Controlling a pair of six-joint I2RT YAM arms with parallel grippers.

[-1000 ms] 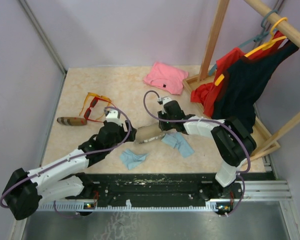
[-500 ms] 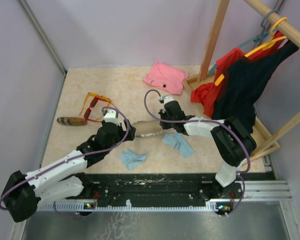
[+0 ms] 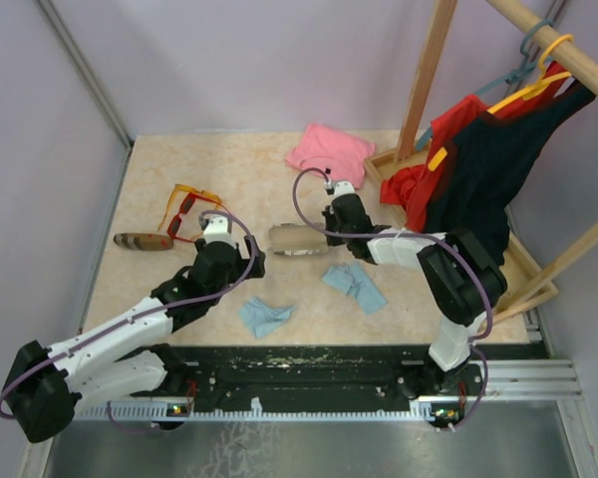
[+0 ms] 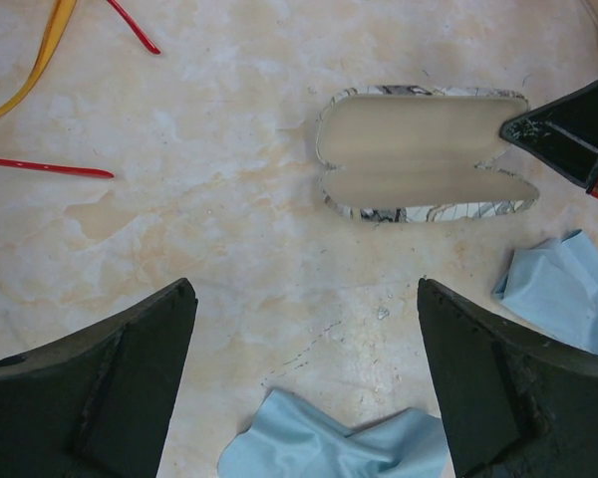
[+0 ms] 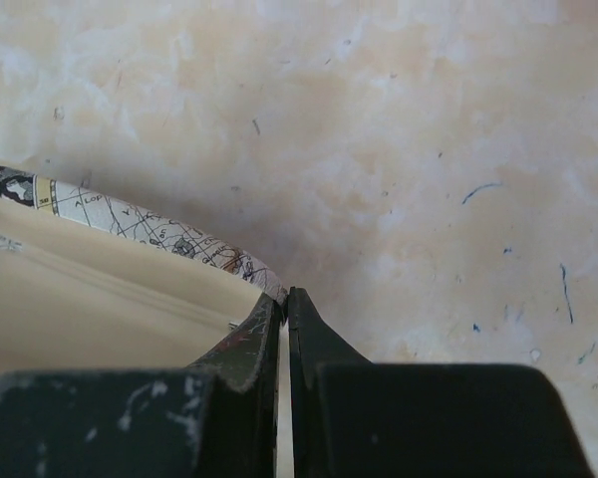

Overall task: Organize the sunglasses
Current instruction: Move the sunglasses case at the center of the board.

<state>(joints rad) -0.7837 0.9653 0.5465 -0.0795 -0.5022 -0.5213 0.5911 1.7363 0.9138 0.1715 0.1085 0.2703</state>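
Sunglasses (image 3: 186, 209), two pairs, lie overlapping at the left of the tabletop in the top view. The orange-amber pair (image 3: 195, 192) sits just above the red pair (image 3: 182, 221), and neither is in a case. Over the last second the patterned case (image 3: 293, 240) has travelled from lower centre up-frame and now lies open, lining upward, mid-table. The left gripper (image 4: 304, 299), jaws spread wide and empty, has backed off toward the left. The right gripper (image 5: 284, 299) stays at the case's right end, jaws pressed together, apparently pinching its rim. On this evidence a receptacle is ready and fetching a pair comes next. Counted: two cases, the second a closed brown case (image 3: 143, 241) at lower left of the glasses; two light blue cloths, the left cloth (image 3: 264, 316) and the right cloth (image 3: 355, 285), both below the open case.
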